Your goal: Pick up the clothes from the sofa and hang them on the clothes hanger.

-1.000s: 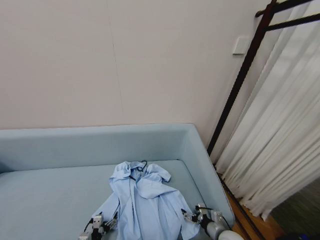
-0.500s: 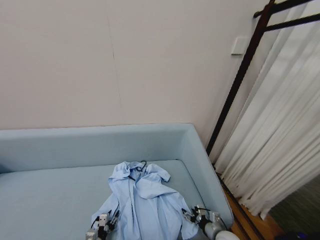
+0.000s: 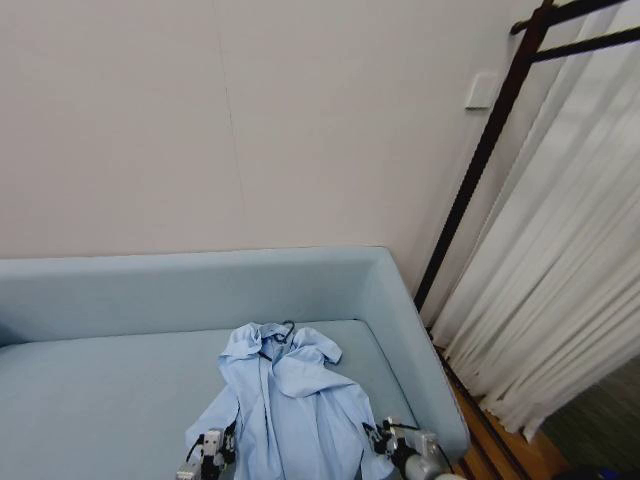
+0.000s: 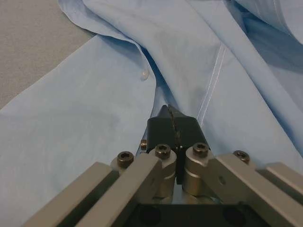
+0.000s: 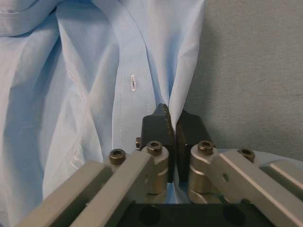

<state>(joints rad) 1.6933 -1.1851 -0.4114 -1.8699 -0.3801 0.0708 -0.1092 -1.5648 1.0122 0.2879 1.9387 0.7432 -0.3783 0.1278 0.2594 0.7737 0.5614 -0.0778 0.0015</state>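
Note:
A light blue shirt (image 3: 285,395) lies crumpled on the pale blue sofa (image 3: 120,290), with a dark hanger hook (image 3: 287,327) poking out at its collar. My left gripper (image 3: 210,450) hovers low at the shirt's left hem, and in the left wrist view its pads (image 4: 163,125) are pressed together just over the fabric (image 4: 94,109). At the shirt's right hem, near the sofa arm, sits my right gripper (image 3: 385,445). It is shut too, fingertips (image 5: 158,127) closing on the shirt's edge beside the button placket (image 5: 128,90). Only the right one pinches cloth.
A dark clothes rack (image 3: 480,160) rises to the right of the sofa against the wall. White curtains (image 3: 560,260) hang beyond it. The sofa arm (image 3: 410,340) stands between the shirt and the rack. Bare seat cushion (image 3: 90,400) spreads to the left.
Both grippers have slid a little toward each other and lower in the head view. The shirt lies as before.

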